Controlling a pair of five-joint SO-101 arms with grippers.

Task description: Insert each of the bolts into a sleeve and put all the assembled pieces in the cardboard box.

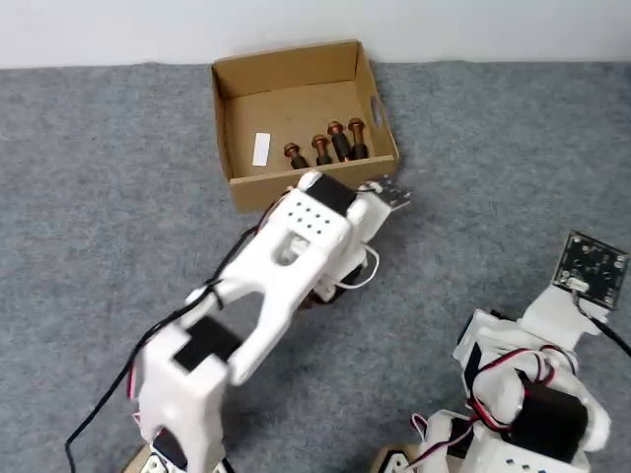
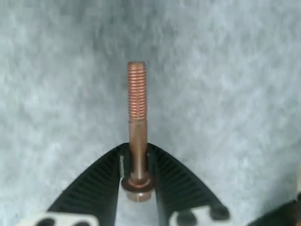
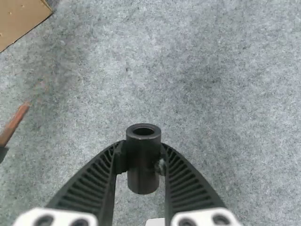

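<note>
My left gripper [image 2: 136,151] is shut on a copper bolt [image 2: 137,117], clamped just above its flanged head, with the threaded end pointing away over the grey carpet. My right gripper [image 3: 142,147] is shut on a black sleeve [image 3: 142,155], whose open bore faces the camera. The tip of the copper bolt [image 3: 13,126] shows at the side of the right wrist view. In the high view the left arm [image 1: 296,246] stretches up to just in front of the cardboard box [image 1: 237,108]. Several assembled bolt-and-sleeve pieces [image 1: 327,144] stand in a row inside the box.
The right arm [image 1: 532,394] sits folded at the near right of the carpet. A white label [image 1: 260,148] lies on the box floor. A corner of the box [image 3: 19,14] appears in the right wrist view. Grey carpet [image 1: 493,177] covers the table.
</note>
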